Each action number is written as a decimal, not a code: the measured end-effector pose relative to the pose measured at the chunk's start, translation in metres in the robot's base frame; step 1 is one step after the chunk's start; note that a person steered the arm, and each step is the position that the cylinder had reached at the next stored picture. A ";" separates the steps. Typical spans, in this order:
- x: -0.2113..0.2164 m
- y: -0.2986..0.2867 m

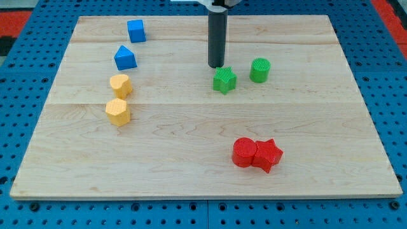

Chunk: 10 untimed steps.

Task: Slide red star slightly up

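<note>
The red star (268,154) lies near the view's bottom right of the wooden board (191,127). A red round block (243,152) touches its left side. My tip (216,67) is far above them, in the upper middle of the board, just above and left of a green star (224,80). It looks close to the green star; contact cannot be told.
A green cylinder (259,70) stands right of the green star. On the view's left are a blue cube (136,30), a blue pointed block (124,58) and two yellow blocks (119,84) (117,112). Blue pegboard surrounds the board.
</note>
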<state>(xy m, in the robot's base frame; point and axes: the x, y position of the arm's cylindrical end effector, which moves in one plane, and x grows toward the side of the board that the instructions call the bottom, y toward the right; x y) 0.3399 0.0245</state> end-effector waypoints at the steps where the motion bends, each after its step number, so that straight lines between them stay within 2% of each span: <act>1: -0.030 0.060; 3: 0.019 0.067; 5: 0.004 0.086; 6: 0.000 0.153; 7: 0.045 0.202; 8: 0.111 0.210; 10: 0.223 0.139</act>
<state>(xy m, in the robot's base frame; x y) 0.5626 0.1631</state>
